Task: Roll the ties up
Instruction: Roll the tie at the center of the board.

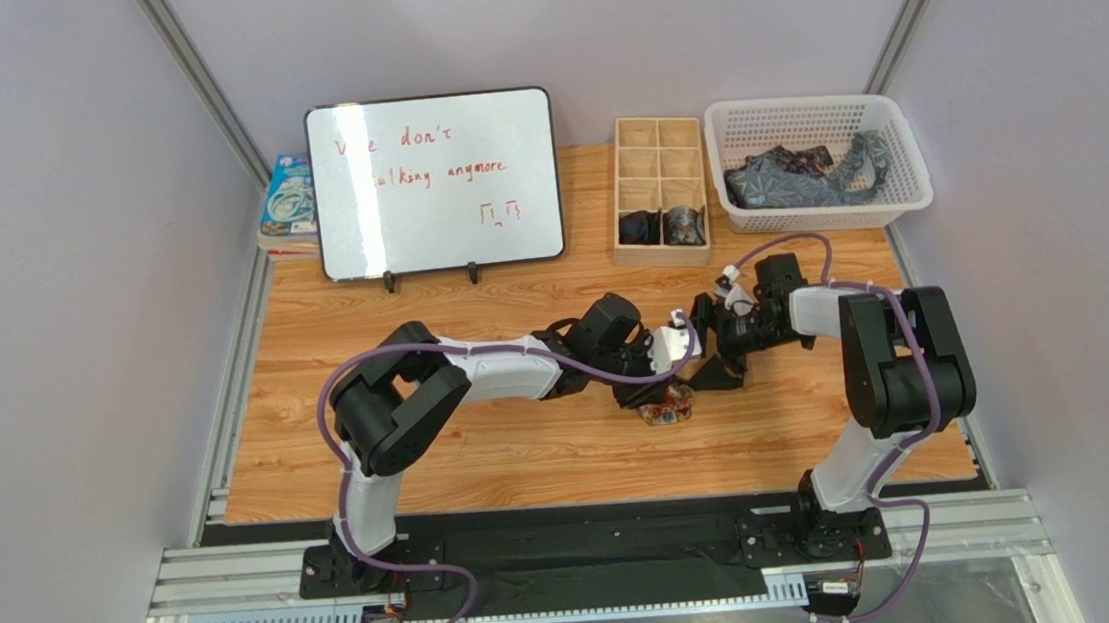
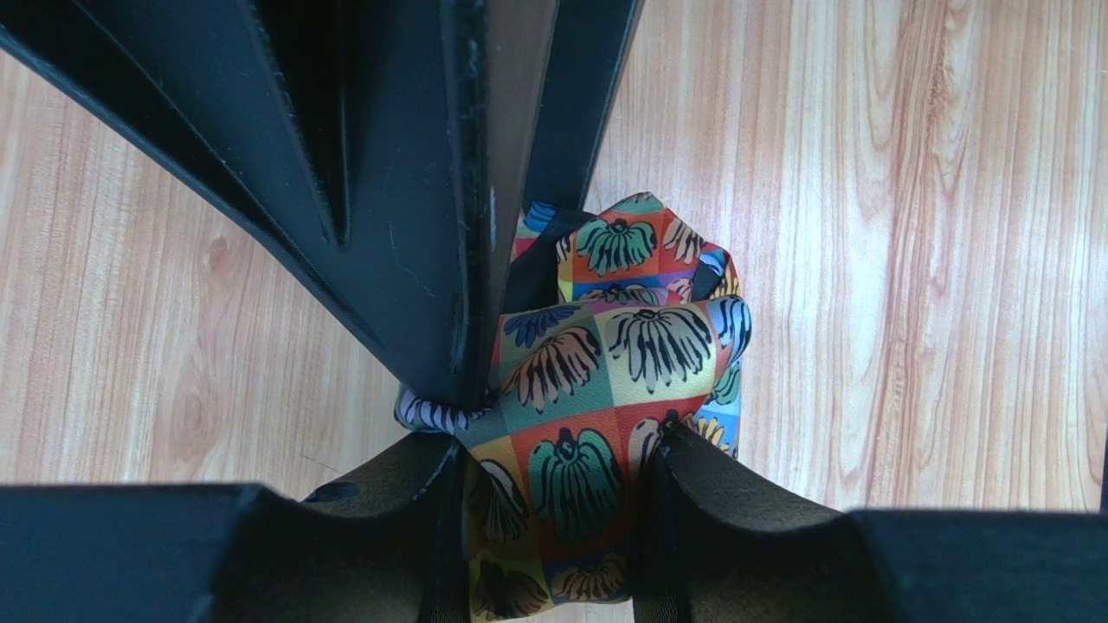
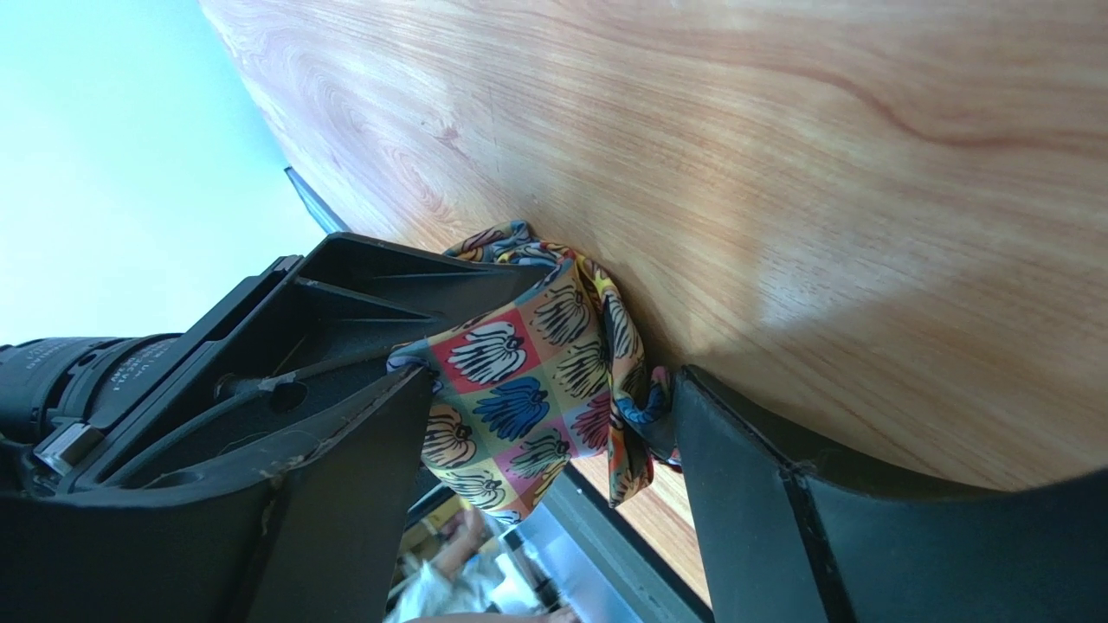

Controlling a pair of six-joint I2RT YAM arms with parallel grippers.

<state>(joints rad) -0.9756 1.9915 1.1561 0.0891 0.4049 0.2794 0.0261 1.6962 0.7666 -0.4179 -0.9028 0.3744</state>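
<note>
Both arms meet over the middle of the table [image 1: 528, 457]. The multicoloured tie [image 2: 598, 351] sits there bunched into a loose roll on the wood, right between them. The left gripper [image 2: 559, 444] is clamped on the roll, fabric pinched between its two fingers. The right gripper [image 3: 549, 379] straddles the same roll from the other side, jaws wide, fabric touching both inner faces; can't tell if it's squeezing or only bracketing. Back right: wooden organiser box [image 1: 655, 152] with two dark rolled ties [image 1: 641, 229] in its nearest compartments, and beside it a white basket [image 1: 818, 111] holding a heap of dark ties [image 1: 790, 178].
</note>
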